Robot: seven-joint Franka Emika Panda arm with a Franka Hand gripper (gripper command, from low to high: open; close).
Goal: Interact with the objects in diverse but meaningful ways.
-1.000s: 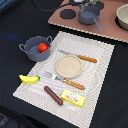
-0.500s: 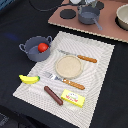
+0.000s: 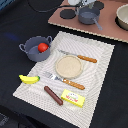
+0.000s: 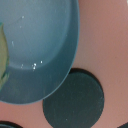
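Striped mat (image 3: 95, 60) spread over the dark bench (image 3: 15, 20). Along the mat's near edge: yellow packet (image 3: 73, 97) toward the near right corner, brown sausage (image 3: 53, 95) just beside it, banana (image 3: 29, 79) at the mat's left edge. Farther in, a fork (image 3: 64, 80) with an orange handle, lying just in front of a tan plate (image 3: 69, 66) at the mat's middle; behind the plate, a knife (image 3: 78, 56) with an orange handle. At the mat's far left corner, a grey two-handled pot (image 3: 35, 48), upright, with the tomato (image 3: 43, 47) inside it. Beyond the mat, at the bench's far edge, a pink stove board (image 3: 107, 30) carrying dark round burners (image 3: 67, 13) and a grey saucepan (image 3: 89, 16), handle pointing toward the mat; a pale bowl (image 3: 122, 17) at the board's far right. Arm barely seen above the saucepan; claw open. Close wrist view: blue-grey curved saucepan wall (image 4: 40, 50), pink board and one dark burner (image 4: 75, 102) just beside it.
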